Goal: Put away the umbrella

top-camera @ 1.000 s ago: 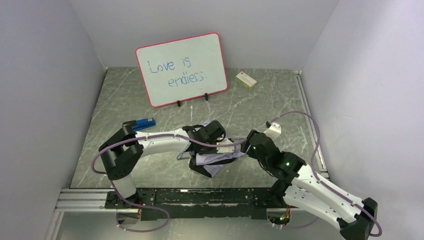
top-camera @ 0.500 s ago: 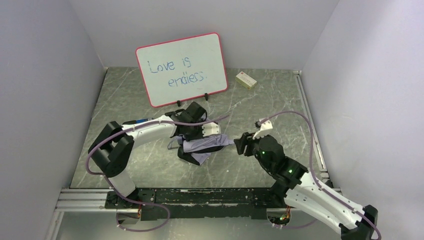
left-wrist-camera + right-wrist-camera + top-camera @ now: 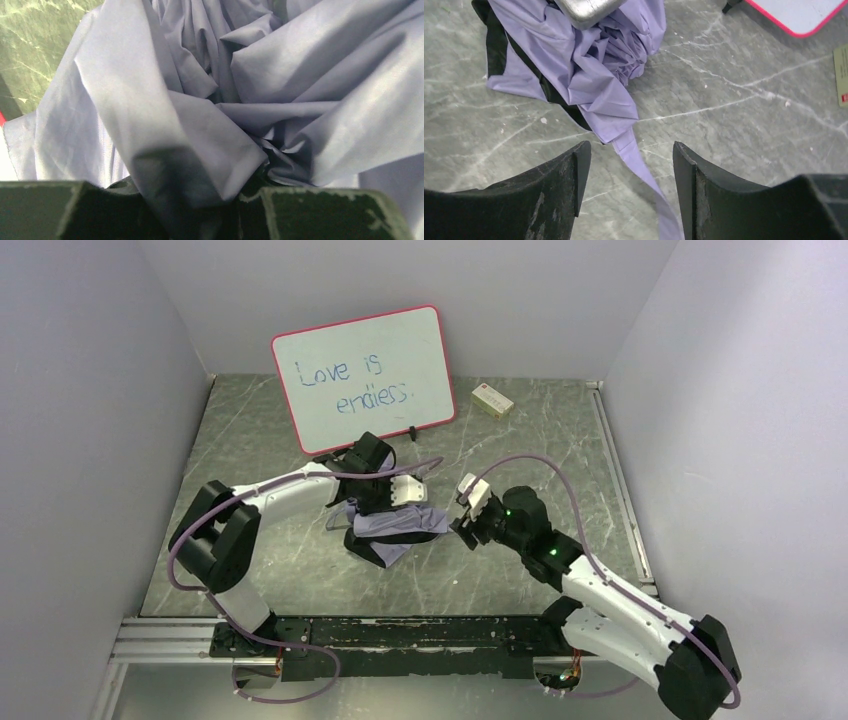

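Observation:
The umbrella lies crumpled on the marble table, pale lavender fabric with black lining showing. My left gripper comes at it from the left. In the left wrist view the lavender folds fill the frame and one fold runs down between the fingers of the left gripper, which is shut on it. My right gripper hovers just right of the umbrella. This gripper is open, and the loose fabric strap trails between its fingers without being pinched.
A red-framed whiteboard stands on its feet just behind the umbrella. A small cream box lies at the back right. Grey walls close in on the left, back and right. A metal rail runs along the table's right edge.
The left gripper has dragged the umbrella away from the near edge, toward the whiteboard. The right gripper has followed it leftward and now straddles the strap.

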`<action>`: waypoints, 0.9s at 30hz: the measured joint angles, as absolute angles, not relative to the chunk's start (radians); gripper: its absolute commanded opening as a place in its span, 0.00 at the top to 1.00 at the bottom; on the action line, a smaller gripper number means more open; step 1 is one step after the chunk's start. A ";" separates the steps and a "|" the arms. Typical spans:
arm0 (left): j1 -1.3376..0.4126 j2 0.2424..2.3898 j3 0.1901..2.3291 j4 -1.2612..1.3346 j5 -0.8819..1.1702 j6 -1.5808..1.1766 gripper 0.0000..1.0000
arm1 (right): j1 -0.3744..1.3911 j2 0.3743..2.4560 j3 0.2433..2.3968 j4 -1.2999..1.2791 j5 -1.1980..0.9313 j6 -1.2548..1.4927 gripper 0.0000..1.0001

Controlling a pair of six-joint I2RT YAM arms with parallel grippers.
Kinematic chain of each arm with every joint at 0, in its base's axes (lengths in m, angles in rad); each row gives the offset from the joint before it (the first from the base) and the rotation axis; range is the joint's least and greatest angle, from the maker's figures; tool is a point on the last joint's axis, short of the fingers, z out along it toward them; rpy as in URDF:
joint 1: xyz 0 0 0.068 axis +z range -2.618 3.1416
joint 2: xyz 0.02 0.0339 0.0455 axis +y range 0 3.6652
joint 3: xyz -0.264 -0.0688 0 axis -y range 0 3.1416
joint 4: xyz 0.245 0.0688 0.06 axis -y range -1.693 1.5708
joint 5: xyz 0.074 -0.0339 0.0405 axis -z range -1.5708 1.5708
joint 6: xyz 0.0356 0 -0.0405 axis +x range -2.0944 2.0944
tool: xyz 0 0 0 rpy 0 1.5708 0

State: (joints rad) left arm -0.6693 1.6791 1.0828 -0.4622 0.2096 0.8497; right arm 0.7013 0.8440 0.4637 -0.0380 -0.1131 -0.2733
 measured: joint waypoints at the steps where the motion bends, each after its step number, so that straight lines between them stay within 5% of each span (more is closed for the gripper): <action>1: -0.669 1.678 1.082 -0.461 0.215 0.851 0.92 | 0.675 0.856 0.463 -0.031 -0.156 -0.310 0.36; 12: -0.661 1.672 1.073 -0.460 0.255 0.869 0.92 | 0.626 0.982 0.393 0.001 -0.419 -0.584 0.39; 27: -0.658 1.666 1.066 -0.457 0.273 0.873 0.91 | 0.626 1.174 0.410 0.031 -0.359 -0.720 0.44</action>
State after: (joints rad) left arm -0.6579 1.6657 1.0664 -0.4572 0.2733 0.8726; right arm 0.6258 1.1744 0.4103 0.0307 -0.3588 -0.7204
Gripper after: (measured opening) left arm 0.308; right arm 0.575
